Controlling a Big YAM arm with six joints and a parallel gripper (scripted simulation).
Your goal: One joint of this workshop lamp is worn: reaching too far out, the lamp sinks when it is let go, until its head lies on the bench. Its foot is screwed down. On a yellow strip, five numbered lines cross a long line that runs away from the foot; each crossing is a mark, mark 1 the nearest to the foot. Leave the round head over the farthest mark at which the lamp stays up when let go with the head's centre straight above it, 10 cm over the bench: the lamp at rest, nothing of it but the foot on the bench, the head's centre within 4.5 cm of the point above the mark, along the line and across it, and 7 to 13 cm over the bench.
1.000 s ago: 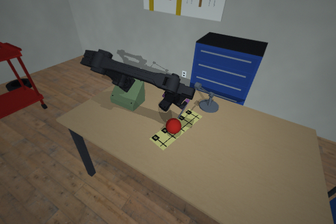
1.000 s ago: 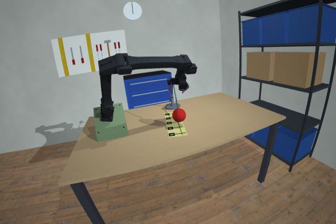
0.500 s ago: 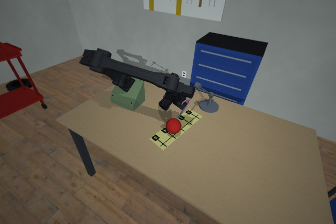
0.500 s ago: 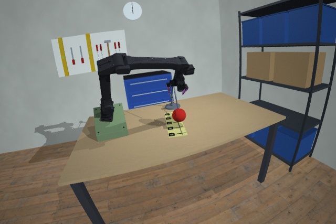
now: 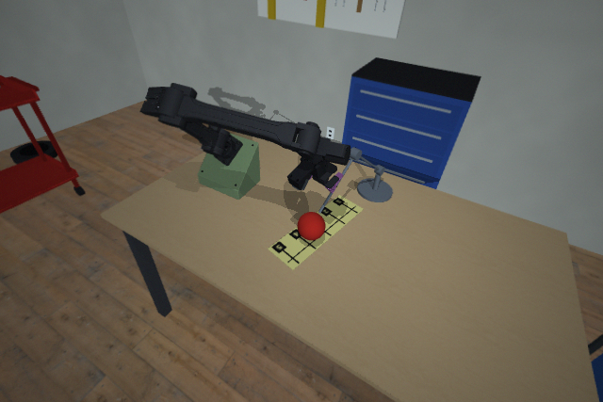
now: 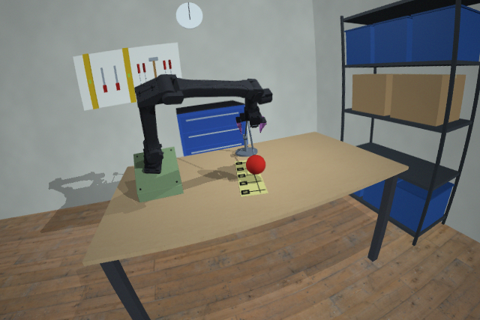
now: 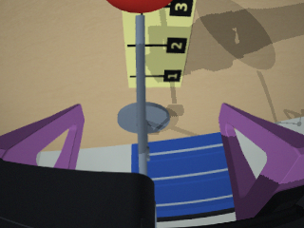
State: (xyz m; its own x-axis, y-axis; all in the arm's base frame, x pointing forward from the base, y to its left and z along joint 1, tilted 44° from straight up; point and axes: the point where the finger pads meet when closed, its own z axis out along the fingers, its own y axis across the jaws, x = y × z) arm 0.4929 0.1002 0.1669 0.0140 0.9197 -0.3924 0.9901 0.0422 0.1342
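Note:
The lamp's grey round foot stands at the near end of the yellow strip. Its thin rod slopes down to the red round head. The head hangs clear of the bench over the middle of the strip, about mark 3; marks 1 to 3 show in the wrist view. My gripper is open, its purple fingers either side of the rod high up, not touching it.
The arm's green base block stands on the bench to the left. A blue drawer cabinet is behind the bench, a shelf rack to the right, a red cart far left.

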